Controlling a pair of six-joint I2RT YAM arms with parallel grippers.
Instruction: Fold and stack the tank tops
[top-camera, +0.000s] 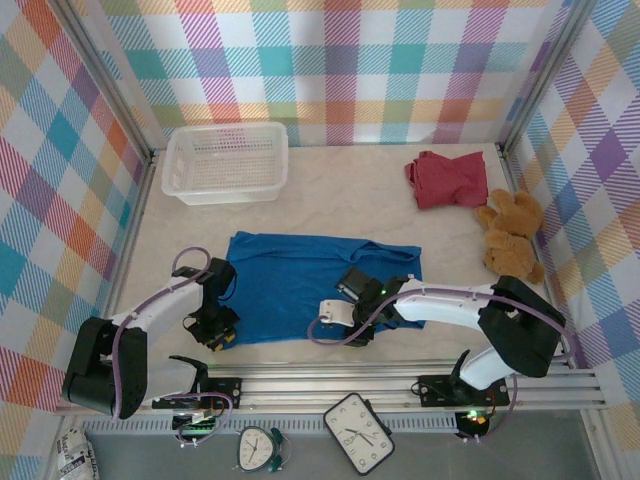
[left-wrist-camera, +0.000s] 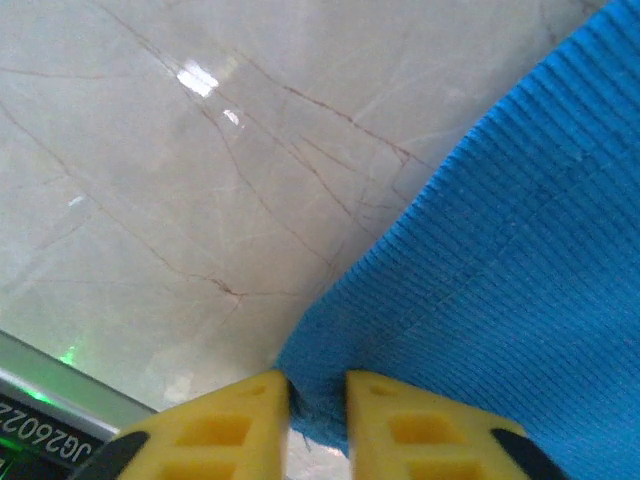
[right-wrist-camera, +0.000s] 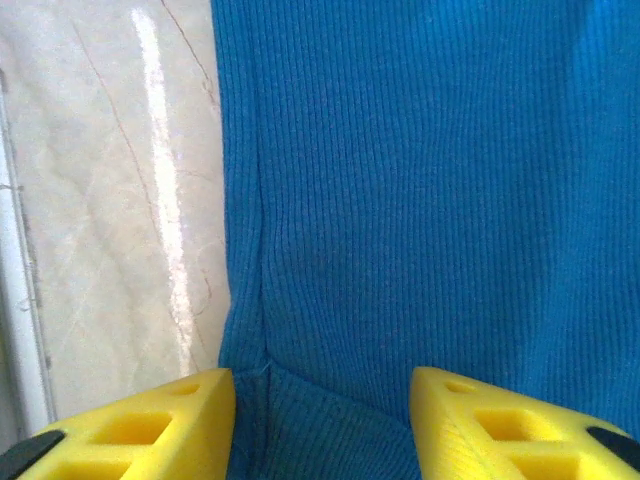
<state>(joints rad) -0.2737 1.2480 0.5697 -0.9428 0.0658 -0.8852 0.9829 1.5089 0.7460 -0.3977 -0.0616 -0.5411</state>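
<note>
1. The table (top-camera: 380, 195) is carrying all items on a pale, marble-patterned surface inside checked walls.
2. The blue tank top (top-camera: 300, 275) is lying spread flat at the centre of the table, close to the near edge and between the two arms. It is lying well apart from the other cloth item.
3. The basket (top-camera: 228, 188), white mesh plastic, is sitting upright at the far left corner, apart from the blue tank top.
4. The red tank top (top-camera: 448, 180) is lying folded at the far right, just beside the teddy bear.
5. The teddy bear (top-camera: 512, 235), brown, is lying against the right wall, near the red tank top.
6. The right gripper (right-wrist-camera: 322, 385) is resting on the near right part of the blue tank top. Its yellow fingers are standing wide apart and straddling a puckered seam beside the cloth's edge. It is not pinching the cloth.
7. The left gripper (left-wrist-camera: 318, 385) is working at the near left corner of the blue tank top. Its yellow fingers are standing close together, closing on that corner between them, low over the table.
</note>
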